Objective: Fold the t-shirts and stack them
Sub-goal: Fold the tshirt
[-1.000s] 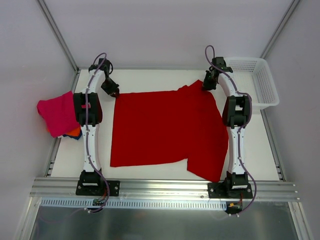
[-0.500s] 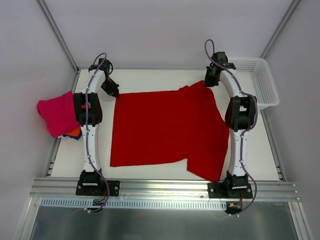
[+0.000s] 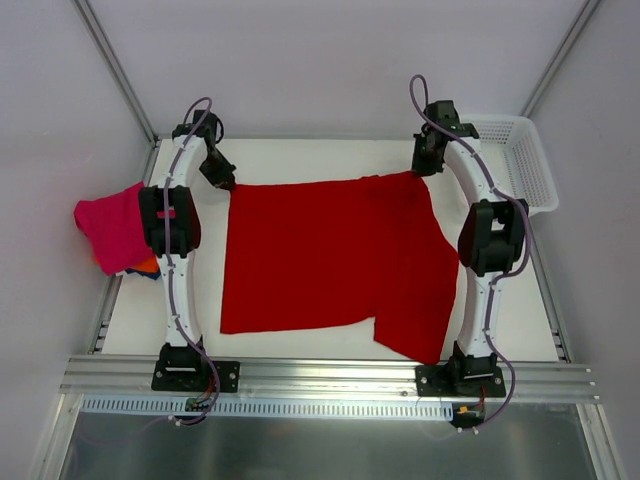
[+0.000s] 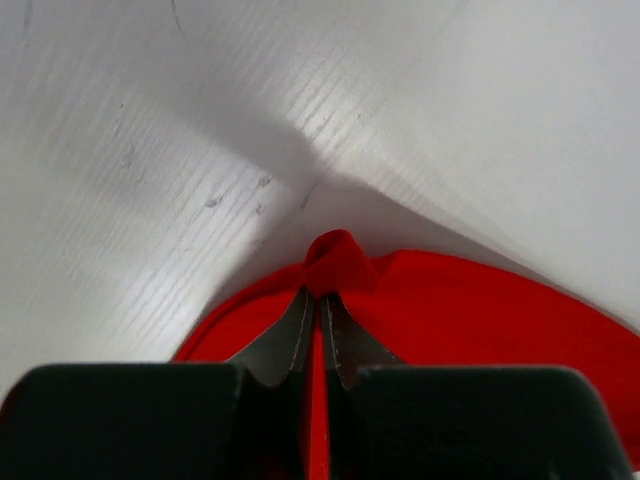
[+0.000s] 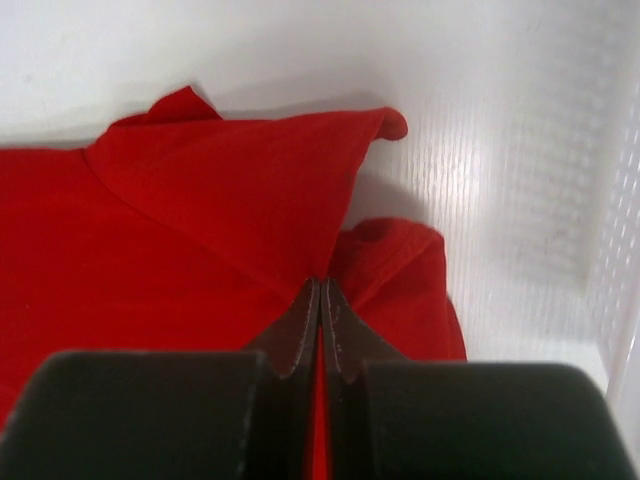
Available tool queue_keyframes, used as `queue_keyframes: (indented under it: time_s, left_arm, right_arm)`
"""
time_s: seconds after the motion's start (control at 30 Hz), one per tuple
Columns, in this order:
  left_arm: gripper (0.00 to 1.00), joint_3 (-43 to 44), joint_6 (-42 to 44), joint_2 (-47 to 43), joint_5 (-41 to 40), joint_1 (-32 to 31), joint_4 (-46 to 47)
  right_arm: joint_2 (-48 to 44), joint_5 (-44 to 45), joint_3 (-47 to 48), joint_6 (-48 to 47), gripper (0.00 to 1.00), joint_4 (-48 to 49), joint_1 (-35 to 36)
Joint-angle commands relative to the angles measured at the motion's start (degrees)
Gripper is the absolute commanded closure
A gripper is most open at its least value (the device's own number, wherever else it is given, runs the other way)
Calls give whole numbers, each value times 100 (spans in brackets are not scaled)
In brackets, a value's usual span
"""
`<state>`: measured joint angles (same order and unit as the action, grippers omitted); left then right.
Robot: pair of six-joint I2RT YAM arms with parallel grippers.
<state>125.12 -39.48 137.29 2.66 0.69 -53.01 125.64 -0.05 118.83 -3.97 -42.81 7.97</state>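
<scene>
A large bright red t-shirt (image 3: 330,255) lies spread across the table. My left gripper (image 3: 227,183) is shut on its far left corner, and a nub of red cloth (image 4: 335,262) sticks out past the tips (image 4: 318,300). My right gripper (image 3: 424,168) is shut on the far right corner, where the red cloth (image 5: 250,190) bunches at the tips (image 5: 320,285). A magenta-pink shirt (image 3: 115,225) lies off the table's left edge over an orange one (image 3: 149,265) and a dark blue one.
A white mesh basket (image 3: 515,160) stands at the far right corner, close to my right gripper; its wall shows in the right wrist view (image 5: 620,200). The table's back edge and the enclosure wall lie just beyond both grippers.
My right gripper has moved right and farther back with the shirt corner, pulling the far edge straighter. My left gripper has risen slightly.
</scene>
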Motion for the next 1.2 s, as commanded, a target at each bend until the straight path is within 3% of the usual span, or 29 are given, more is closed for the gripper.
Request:
queue_keyframes:
  time_s: [0.0,0.27,0.73,1.17]
  left_arm:
    - [100,-137,257,-704,-160,-34,-104]
    - [100,-514,494,-985,-222,-209,-113]
    - [100,-1499,696,-1811,-494,-490,-183]
    - [100,-2035,662,-2277,-1012,-614,-921]
  right_arm:
    - [-628,181,-245,-139,100,-237,82]
    - [-1121,207,-790,-78,100,-342,179]
    - [-1631,471,-887,-175,100,-1150,302]
    - [-1859,709,-1256,-245,100,-1994,381]
